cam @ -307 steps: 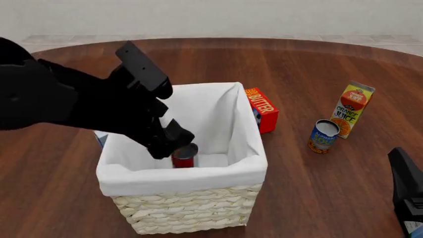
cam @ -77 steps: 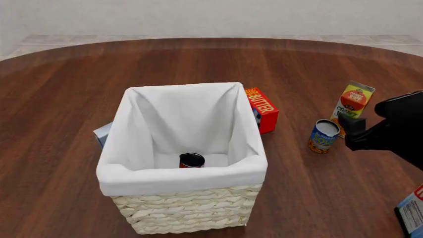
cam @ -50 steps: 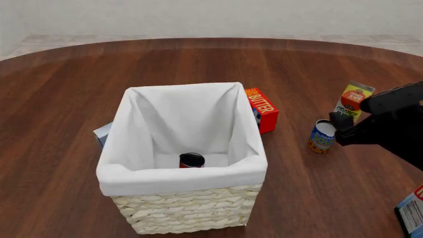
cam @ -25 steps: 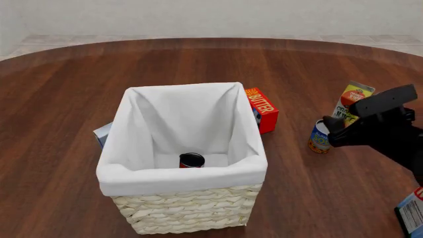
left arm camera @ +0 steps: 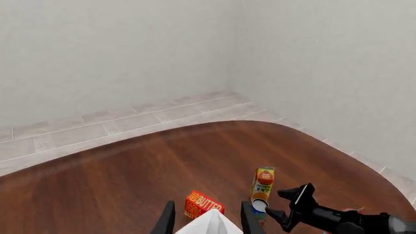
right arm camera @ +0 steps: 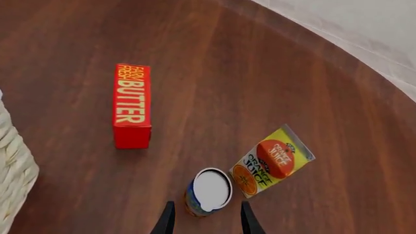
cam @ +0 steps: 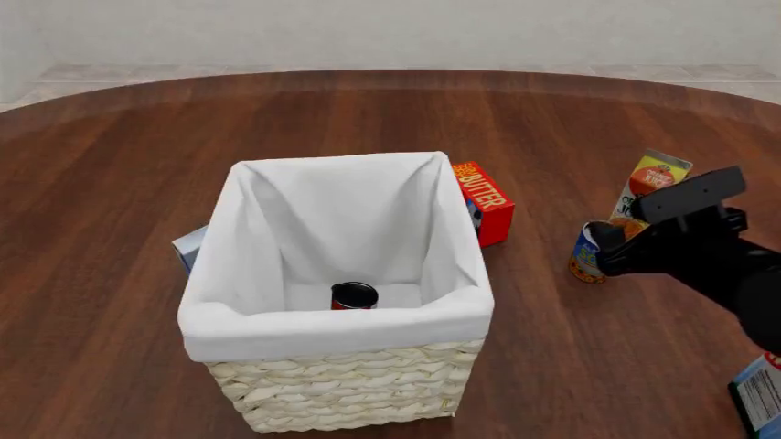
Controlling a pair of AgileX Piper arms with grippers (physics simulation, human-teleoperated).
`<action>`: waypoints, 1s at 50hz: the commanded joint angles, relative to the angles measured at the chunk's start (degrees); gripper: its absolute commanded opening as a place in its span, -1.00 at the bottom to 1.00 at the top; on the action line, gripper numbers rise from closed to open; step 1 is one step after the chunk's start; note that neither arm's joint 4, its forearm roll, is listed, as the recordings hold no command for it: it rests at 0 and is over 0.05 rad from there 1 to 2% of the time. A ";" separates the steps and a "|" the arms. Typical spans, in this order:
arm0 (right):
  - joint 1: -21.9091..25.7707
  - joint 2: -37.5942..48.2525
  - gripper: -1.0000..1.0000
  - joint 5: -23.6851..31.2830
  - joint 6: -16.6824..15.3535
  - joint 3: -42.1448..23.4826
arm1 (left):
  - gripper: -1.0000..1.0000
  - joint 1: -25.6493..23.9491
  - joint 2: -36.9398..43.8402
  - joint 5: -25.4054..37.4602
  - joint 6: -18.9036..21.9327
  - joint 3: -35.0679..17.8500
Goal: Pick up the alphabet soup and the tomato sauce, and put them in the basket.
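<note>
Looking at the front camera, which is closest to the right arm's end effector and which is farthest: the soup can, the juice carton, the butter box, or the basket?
From the right end effector, front view:
1. Soup can, right at its fingertips, partly hidden.
2. Juice carton, just behind the can, on the far right.
3. Butter box, farther left, beside the basket.
4. Basket, farthest left, holding the tomato sauce.
</note>
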 commanded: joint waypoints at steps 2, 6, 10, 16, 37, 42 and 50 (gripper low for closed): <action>-0.42 2.46 1.00 -1.69 -0.19 -0.23 | 1.00 0.19 -0.14 -0.15 -0.14 0.35; -0.57 3.56 1.00 -2.62 -0.53 0.02 | 1.00 0.17 -0.21 -0.17 -0.19 0.34; -0.90 4.93 1.00 -3.69 -0.77 0.24 | 1.00 0.10 -0.38 -0.29 -0.27 0.53; -1.57 6.33 1.00 -4.91 -1.36 0.59 | 1.00 0.09 -0.55 -0.38 -0.40 0.66; -2.60 10.39 1.00 -6.92 -1.40 -0.60 | 1.00 0.07 -0.71 -0.78 -0.67 1.15; -2.85 11.54 1.00 -7.79 -1.43 -0.61 | 1.00 0.10 -0.83 -0.90 -0.80 1.35; -3.09 13.59 1.00 -9.33 -1.54 -0.59 | 1.00 0.16 -1.05 -1.39 -1.07 2.13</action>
